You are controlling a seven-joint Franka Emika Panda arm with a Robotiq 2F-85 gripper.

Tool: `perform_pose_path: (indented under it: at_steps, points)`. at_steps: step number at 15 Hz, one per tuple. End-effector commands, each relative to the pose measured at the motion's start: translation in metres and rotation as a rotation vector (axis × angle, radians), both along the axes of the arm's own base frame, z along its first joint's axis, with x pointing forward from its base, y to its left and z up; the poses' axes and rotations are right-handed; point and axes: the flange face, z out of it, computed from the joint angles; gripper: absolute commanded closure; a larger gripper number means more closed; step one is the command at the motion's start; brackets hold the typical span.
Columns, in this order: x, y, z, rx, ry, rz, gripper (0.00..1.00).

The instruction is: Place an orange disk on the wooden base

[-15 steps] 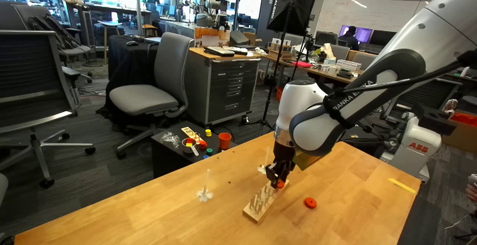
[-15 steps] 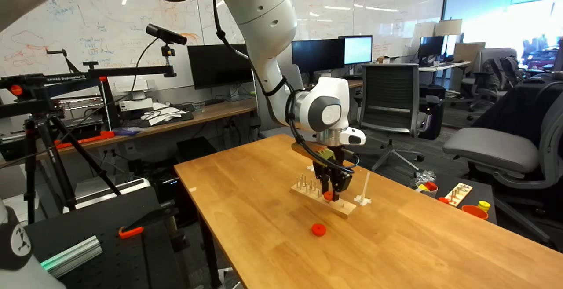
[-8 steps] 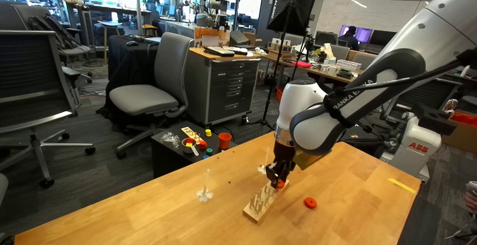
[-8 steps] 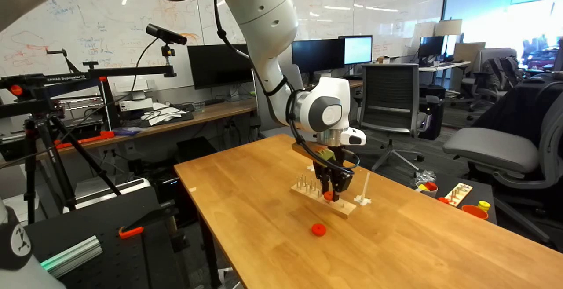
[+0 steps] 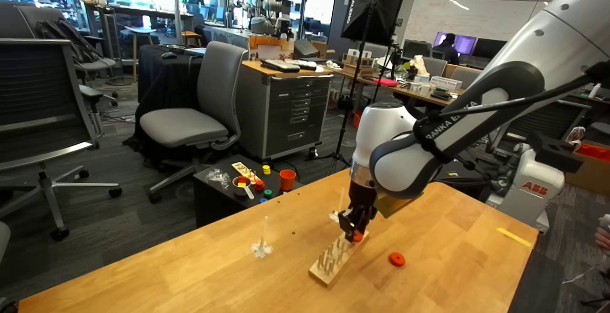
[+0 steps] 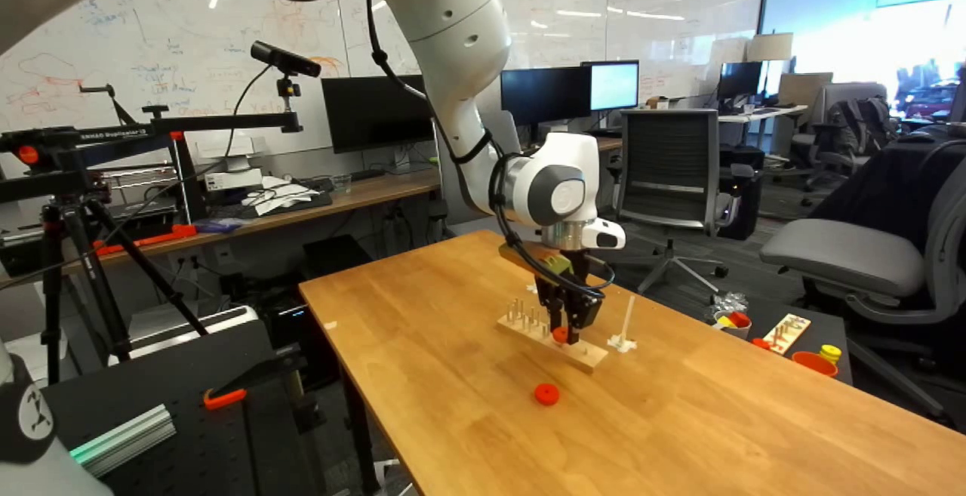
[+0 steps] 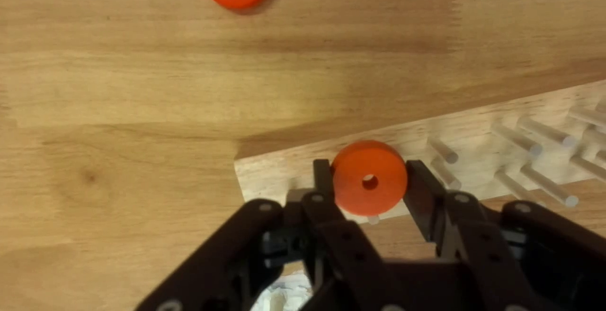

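Observation:
An orange disk (image 7: 352, 183) with a central hole is pinched between the two fingers of my gripper (image 7: 369, 168). It hangs over the sparsely pegged end of the wooden base (image 7: 262, 176) in the wrist view. A peg tip (image 7: 374, 219) peeks out at the disk's lower edge, and little but the disk's colour shows through the hole. Both exterior views show the held disk (image 6: 560, 335) low over the base (image 5: 318, 276), level or nearly so. Whether its underside touches a peg I cannot tell. Most of the base's pegs (image 5: 329, 258) stand at its far end from my gripper.
A redder disk (image 5: 397, 259) lies flat on the table beside the base. Thin upright sticks on white feet (image 5: 261, 250) stand nearby, one stick (image 6: 626, 322) close to my gripper. A dark side table holds an orange cup (image 5: 287, 179) and other small pieces.
My gripper, the held disk and the wooden base have shifted together very slightly to the left in both exterior views. The disk sits at about the same height. The grip is unchanged.

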Motion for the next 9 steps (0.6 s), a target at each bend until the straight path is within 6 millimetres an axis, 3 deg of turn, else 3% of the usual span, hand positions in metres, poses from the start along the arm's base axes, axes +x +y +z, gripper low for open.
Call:
perform_pose_path:
  at_steps: [1, 9]
  points:
    - [-0.0008, 0.0103, 0.0045, 0.026, 0.005, 0.0, 0.82]
    - [-0.0024, 0.015, 0.0057, 0.032, 0.008, 0.007, 0.82]
